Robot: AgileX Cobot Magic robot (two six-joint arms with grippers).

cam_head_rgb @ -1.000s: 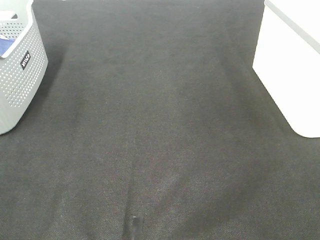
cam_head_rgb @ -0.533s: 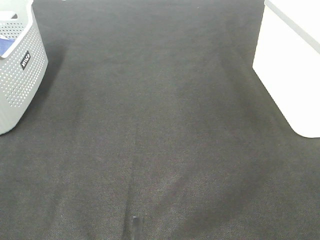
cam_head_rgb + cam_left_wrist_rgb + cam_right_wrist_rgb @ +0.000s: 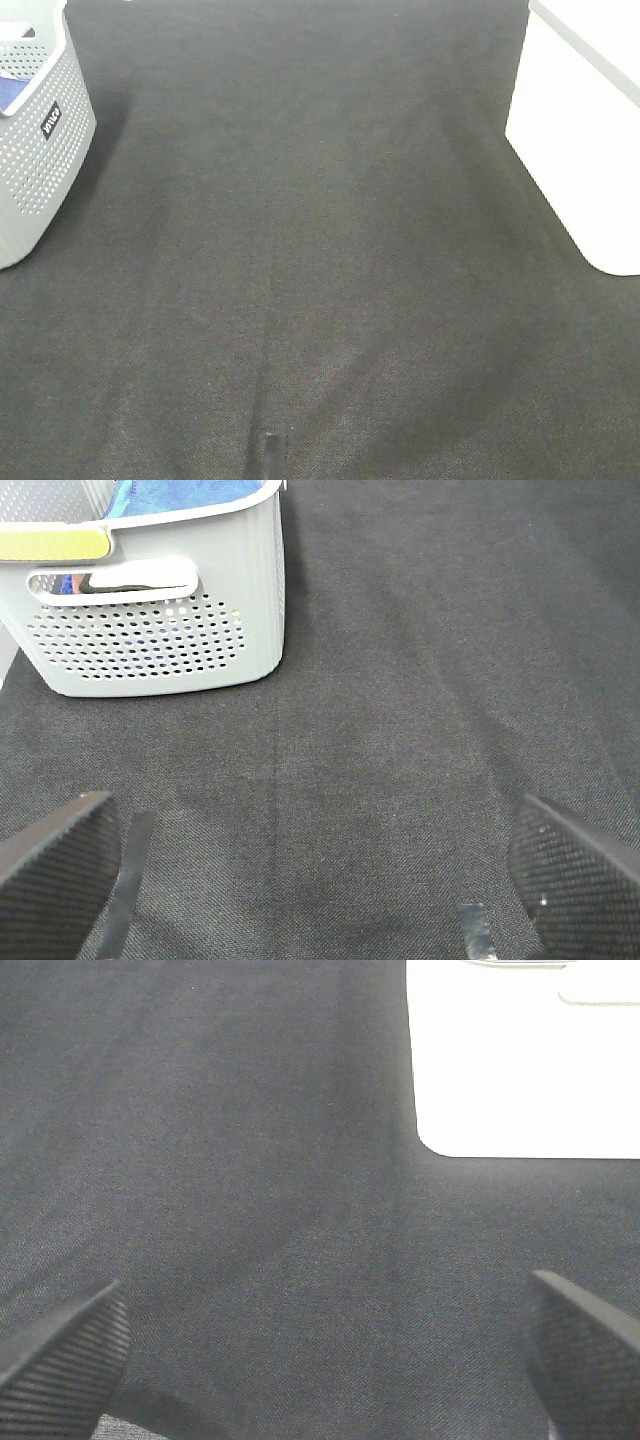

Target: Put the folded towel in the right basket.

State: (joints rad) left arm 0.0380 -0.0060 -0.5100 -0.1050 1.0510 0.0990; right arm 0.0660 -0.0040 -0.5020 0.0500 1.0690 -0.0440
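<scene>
blue towel (image 3: 170, 495) sits folded inside the grey perforated basket (image 3: 170, 630) on the left. left gripper (image 3: 300, 870) and right gripper (image 3: 320, 1350) both gape wide, empty, over dark cloth. white basket (image 3: 590, 130) waits right. towel likely soft, light, floppy; pinch the folded edge.

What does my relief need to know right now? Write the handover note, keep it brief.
Left gripper: jaws open, holding nothing, over bare cloth, short of the left basket.
Right gripper: jaws open, holding nothing, short of the right basket.
Towels: blue fabric lies in the left basket; whether it is folded cannot be told. None lies on the cloth between the baskets. The inside of the right basket is not in view.
Done: cannot be told from here.
Left: check the right basket; if it holds no towel, fetch one and place it there.
</scene>
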